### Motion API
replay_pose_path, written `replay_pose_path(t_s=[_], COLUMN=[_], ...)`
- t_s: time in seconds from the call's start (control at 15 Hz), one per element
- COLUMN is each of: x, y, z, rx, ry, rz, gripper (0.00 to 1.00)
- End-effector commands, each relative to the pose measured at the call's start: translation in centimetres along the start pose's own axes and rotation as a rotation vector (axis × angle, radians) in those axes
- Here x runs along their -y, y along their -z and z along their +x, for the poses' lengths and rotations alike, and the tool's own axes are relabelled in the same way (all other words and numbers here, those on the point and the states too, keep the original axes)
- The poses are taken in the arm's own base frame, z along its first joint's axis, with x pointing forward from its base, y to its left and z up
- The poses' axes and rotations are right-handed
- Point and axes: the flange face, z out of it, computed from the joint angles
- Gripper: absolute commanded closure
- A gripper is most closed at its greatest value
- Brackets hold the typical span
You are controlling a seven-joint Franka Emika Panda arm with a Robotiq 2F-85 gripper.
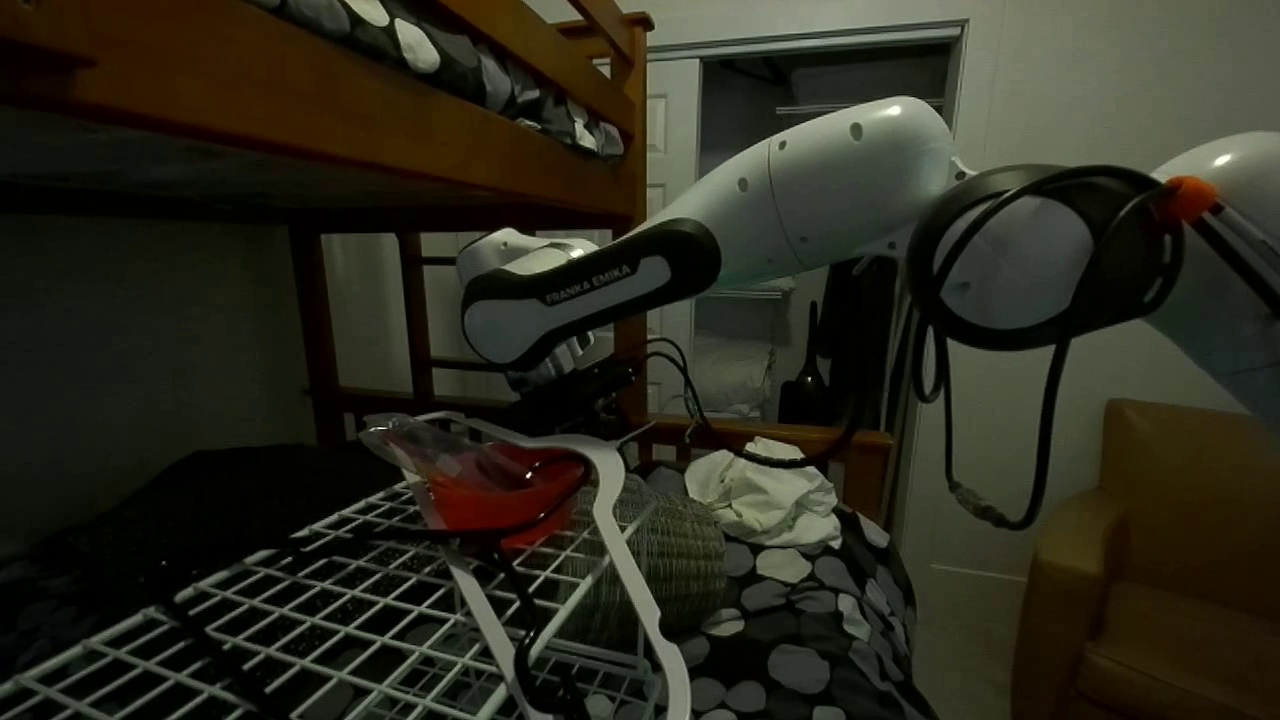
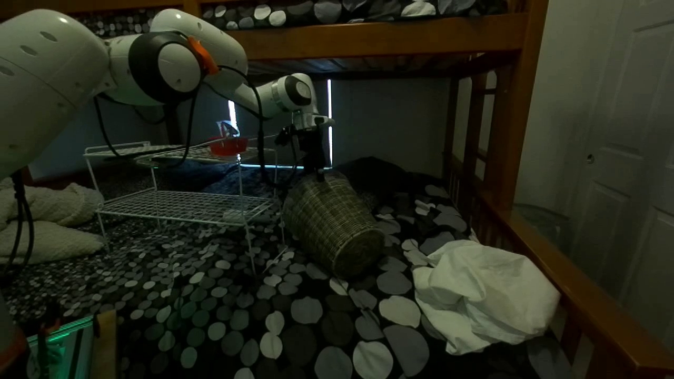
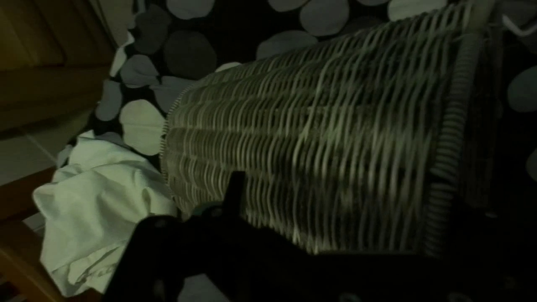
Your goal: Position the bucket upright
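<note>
One woven basket (image 2: pixel 331 221), evidently the bucket, lies tipped over on the bedspread-covered bunk (image 2: pixel 274 321) beside the wire rack (image 2: pixel 184 208), its base (image 2: pixel 360 251) turned roughly toward the corner at the railed edge (image 2: pixel 571 281). The jaws stand at its upper side near the rim (image 3: pixel 453 117), but whether they are released or clenched on it cannot be told. Raising it well probably calls for a firm rim hold, then a slow arc up and toward that corner, letting the base settle flat before release.
</note>
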Motion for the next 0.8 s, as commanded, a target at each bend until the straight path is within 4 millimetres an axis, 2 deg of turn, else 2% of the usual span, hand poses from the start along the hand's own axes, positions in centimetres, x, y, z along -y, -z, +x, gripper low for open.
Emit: replay_pose_path(t_s=[0.0,0.2,0.27,0.33,0.53,0.73], x=[-1.6,-3.3,-3.7,-4.2,-5.7,-7.3], y=[-1.6,-3.6,-4.3,-4.4,-4.2,-3.0], z=[0.7,3.1,3.8,4.4,5.9,5.5], rx=[-0.027,-0.085,-0.092,-0.109,-0.159,-0.155], ry=[0.046,-0.015,-0.053,-0.07,-0.076,-0.002], rz=[-0.187,-0.057,0.007,0.057,0.15,0.167], gripper=[0.0,0.0,0.25,0.26,0.49,0.72])
